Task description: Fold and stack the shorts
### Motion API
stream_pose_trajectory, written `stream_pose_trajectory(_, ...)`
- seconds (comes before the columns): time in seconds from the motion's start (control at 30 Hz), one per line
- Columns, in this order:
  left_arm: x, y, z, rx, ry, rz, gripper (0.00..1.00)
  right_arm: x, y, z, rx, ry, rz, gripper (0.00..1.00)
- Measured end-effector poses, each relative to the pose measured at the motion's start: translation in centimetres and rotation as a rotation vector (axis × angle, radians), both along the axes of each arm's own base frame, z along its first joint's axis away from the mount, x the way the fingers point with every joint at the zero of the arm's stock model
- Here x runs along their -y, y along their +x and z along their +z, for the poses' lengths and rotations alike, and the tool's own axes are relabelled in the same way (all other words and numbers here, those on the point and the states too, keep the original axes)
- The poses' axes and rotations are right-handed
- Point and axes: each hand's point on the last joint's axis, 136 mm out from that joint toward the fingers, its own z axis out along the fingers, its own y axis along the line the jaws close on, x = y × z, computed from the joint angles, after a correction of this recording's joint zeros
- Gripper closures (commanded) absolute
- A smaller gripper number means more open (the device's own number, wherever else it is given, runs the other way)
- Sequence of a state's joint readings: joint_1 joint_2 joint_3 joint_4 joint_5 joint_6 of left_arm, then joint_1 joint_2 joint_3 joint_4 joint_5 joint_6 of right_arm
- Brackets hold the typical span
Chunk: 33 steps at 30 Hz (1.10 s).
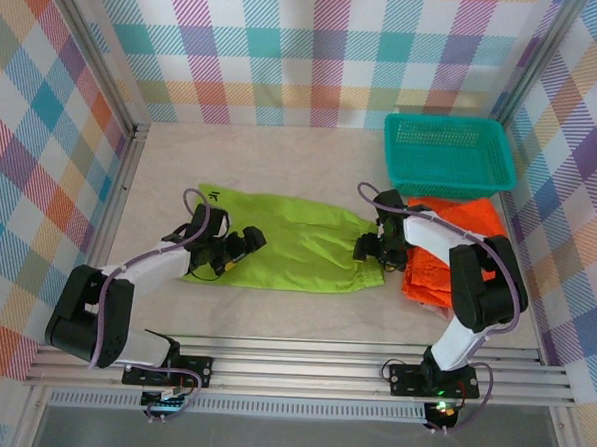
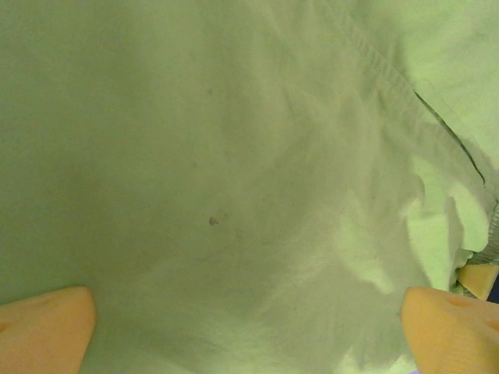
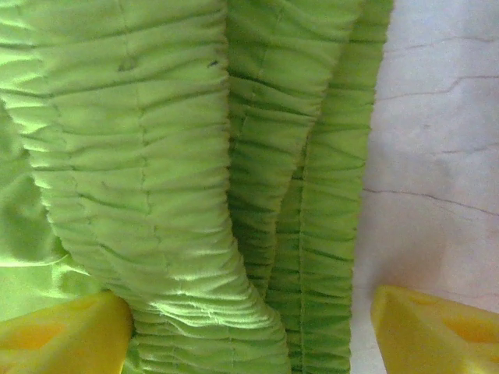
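Right wrist shows released right tool (image 3: 249,331) astride lime shorts' (image 3: 117,140) waistband (image 3: 312,234); left wrist, released left tool (image 2: 248,331) over their smooth cloth (image 2: 195,156)

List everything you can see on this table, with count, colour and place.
green shorts: one, lime, spread flat mid-table
orange shorts: one, bright orange, crumpled at right, in front of the basket
basket: one, teal mesh, far right corner
table: one, pale beige, under everything
left gripper: one, open, over the green shorts' left end
right gripper: one, jaws apart astride the green shorts' gathered waistband
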State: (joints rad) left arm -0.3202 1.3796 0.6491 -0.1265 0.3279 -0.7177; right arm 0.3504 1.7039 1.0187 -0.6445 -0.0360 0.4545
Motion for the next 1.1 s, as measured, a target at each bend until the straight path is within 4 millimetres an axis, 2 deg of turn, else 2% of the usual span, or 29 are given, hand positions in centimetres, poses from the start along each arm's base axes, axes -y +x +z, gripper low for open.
stream_pose_trajectory(0.1,0.0,0.0,0.0,0.002,0.0,0.001,0.0,-0.1,0.1,-0.3,-0.015,0.016,-0.007,0.32)
stream_pose_trajectory(0.3,-0.1,0.1,0.0,0.004,0.006,0.004,0.0,-0.2,0.4,-0.5,-0.031,0.062,-0.022,0.59)
stream_pose_trajectory(0.53,-0.4,0.1,0.2,0.011,0.02,0.015,0.0,-1.1,1.1,-0.2,-0.012,0.111,0.006,0.98)
stream_pose_trajectory(0.7,-1.0,0.2,2.0,0.058,0.039,0.031,0.0,-1.2,1.3,0.0,-0.007,0.11,0.025,1.0)
stream_pose_trajectory(0.9,-2.1,1.0,5.4,0.131,0.06,0.057,0.0,-0.3,1.8,1.1,0.011,0.041,0.061,1.0)
stream_pose_trajectory(1.0,-3.5,1.4,6.6,0.155,0.075,0.091,0.0,0.5,2.2,3.2,0.045,-0.009,0.084,1.0)
stream_pose_trajectory(1.1,-4.8,1.4,7.2,0.163,0.085,0.12,0.0,1.3,3.1,6.8,0.116,-0.072,0.113,1.0)
